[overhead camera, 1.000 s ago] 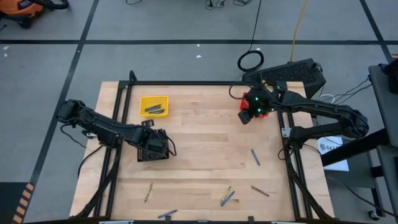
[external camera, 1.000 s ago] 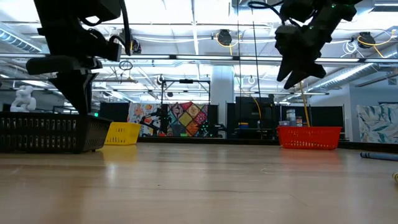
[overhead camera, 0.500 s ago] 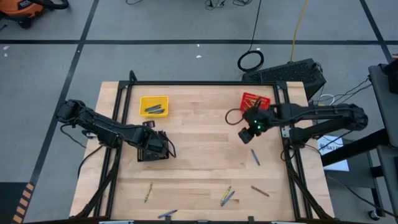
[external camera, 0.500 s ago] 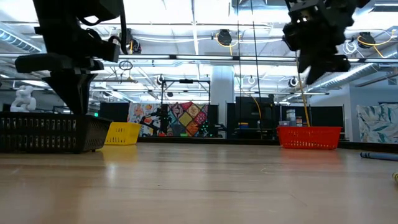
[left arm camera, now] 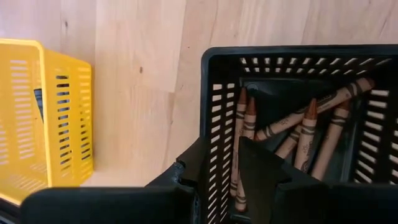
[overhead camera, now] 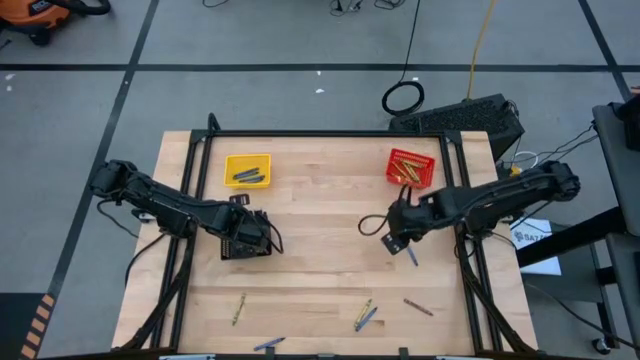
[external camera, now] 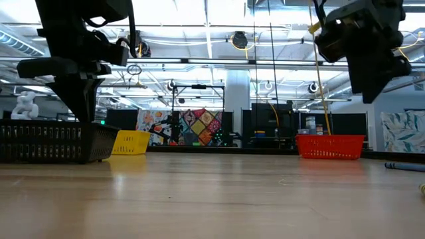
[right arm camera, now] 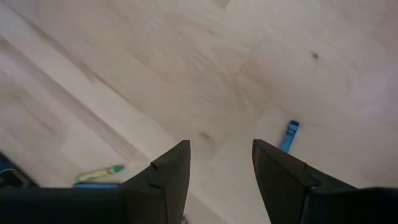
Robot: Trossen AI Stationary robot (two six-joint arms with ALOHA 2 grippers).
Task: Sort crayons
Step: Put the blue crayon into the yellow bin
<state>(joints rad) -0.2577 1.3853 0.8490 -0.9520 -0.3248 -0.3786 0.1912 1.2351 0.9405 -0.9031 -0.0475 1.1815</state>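
1. Nearest my edge of the bench (overhead camera: 320, 210), I see loose crayons: a yellow-green one (overhead camera: 239, 308) lying nearly front-to-back, a bluish one (overhead camera: 268, 344) lying almost crosswise at the very edge, a blue and yellow-green pair (overhead camera: 364, 315) touching each other on a diagonal, and a brown one (overhead camera: 418, 307) slanted crosswise.
2. A blue crayon (overhead camera: 411, 253) lies just beside my right tool (overhead camera: 394, 241), long axis roughly front-to-back.
3. The right tool hovers above the bench with its fingers (right arm camera: 169, 171) spread and nothing between them; in the right wrist view the blue crayon (right arm camera: 288, 135) sits just past them.
4. My left tool (left arm camera: 230, 163) hangs over the black basket (overhead camera: 247, 237), fingers parted with nothing between them.
5. Inside that basket, brown crayons (left arm camera: 305, 134) lie fanned, tips away from the wrist camera.
6. Farther back stand the yellow basket (overhead camera: 247, 170), holding dark crayons lying crosswise, and the red basket (overhead camera: 411, 168).
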